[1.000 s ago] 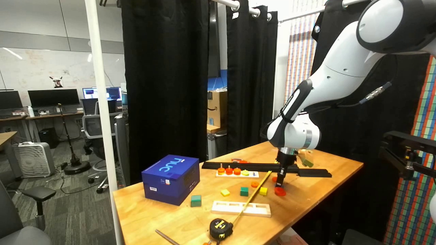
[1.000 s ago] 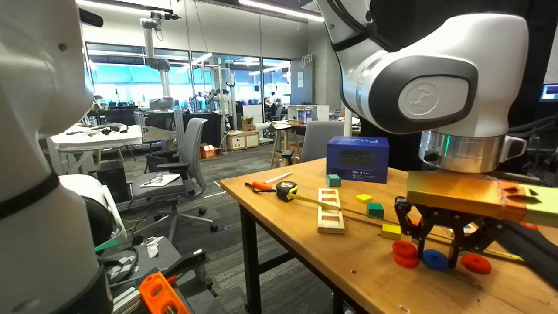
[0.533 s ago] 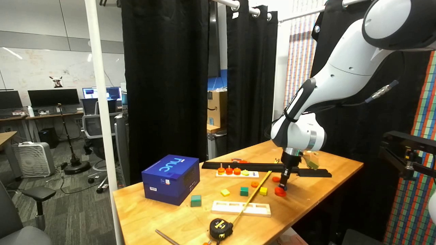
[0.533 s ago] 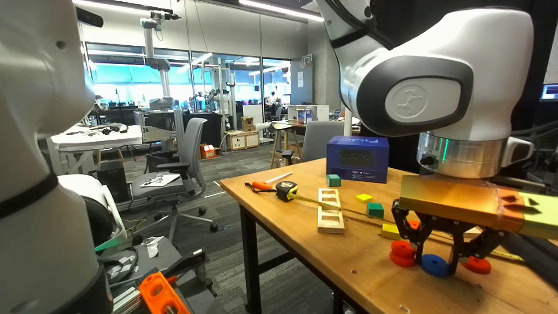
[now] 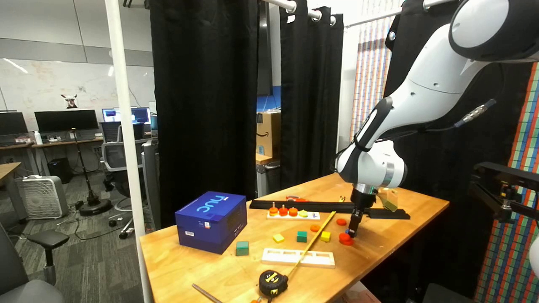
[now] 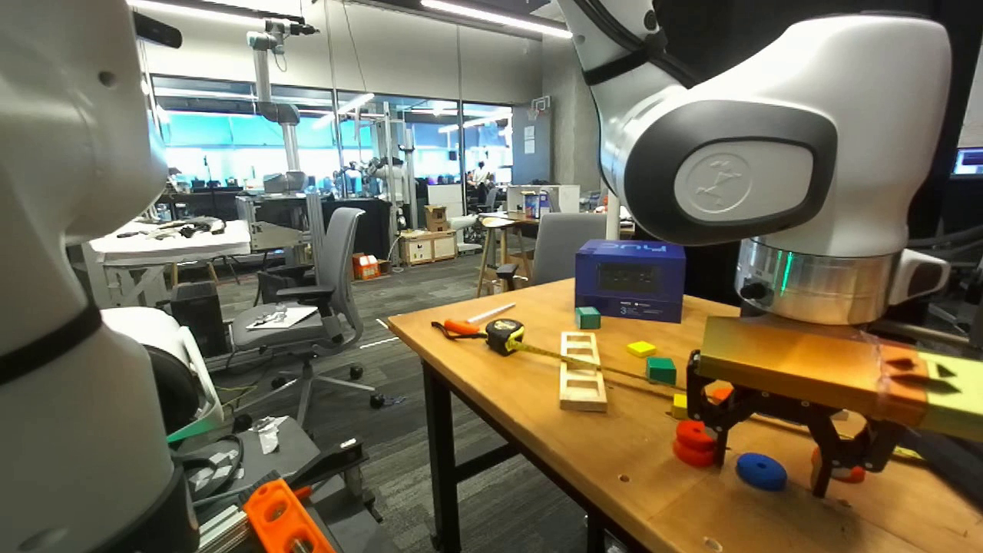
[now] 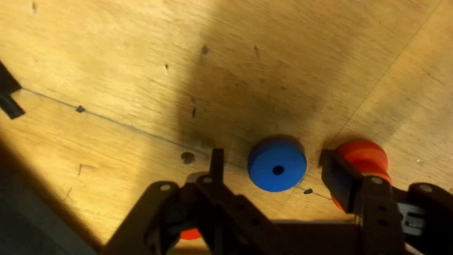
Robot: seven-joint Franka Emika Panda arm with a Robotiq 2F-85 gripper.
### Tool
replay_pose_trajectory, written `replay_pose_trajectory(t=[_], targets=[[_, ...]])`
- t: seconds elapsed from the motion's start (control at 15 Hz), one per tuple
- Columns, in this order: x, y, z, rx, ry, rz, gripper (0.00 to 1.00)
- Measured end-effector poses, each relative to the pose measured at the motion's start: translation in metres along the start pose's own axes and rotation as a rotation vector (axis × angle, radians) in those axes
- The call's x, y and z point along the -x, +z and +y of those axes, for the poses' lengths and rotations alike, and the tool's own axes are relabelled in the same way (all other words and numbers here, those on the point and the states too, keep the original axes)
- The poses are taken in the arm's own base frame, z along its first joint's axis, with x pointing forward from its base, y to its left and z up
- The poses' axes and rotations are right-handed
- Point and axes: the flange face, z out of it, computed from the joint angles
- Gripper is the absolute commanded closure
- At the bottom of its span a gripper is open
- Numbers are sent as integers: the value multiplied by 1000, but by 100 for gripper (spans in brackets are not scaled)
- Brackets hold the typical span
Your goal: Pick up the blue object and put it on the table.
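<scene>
The blue object, a round disc with a small centre hole [image 7: 267, 177], lies flat on the wooden table [image 6: 530, 399]. In the wrist view my gripper [image 7: 273, 158] stands open around it, one finger on each side, with bare wood showing in both gaps. An exterior view gives the same picture: spread fingers of the gripper [image 6: 770, 476] low over the tabletop, the blue disc between them and touching neither. From another side, just a sliver of the blue disc [image 5: 347, 231] shows beside the fingers.
Two stacked red discs [image 6: 694, 445] sit right against one finger. Another red disc [image 6: 852, 475] is partly hidden behind the opposite finger. Further off are a yellow block [image 5: 325, 236], green block [image 5: 302, 237], tape measure [image 5: 273, 283], wooden rack [image 5: 298, 264] and blue box [image 5: 210, 227].
My fingers have spread apart and let go of the blue disc, which stays on the table. The gripper shifted slightly, and the red stack has been nudged aside a little.
</scene>
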Motion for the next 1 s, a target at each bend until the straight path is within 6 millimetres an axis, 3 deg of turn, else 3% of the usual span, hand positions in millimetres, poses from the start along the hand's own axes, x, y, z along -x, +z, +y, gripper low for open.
replay_pose_trajectory(t=[0.2,0.4,0.73,1.0], targets=[[7,-3,2,9,12,-18,0],[13,-23,4,37,48,-74,0],[32,-95,-6,42,232,-251,0],[21,-165,-49,26,357,-293,0]])
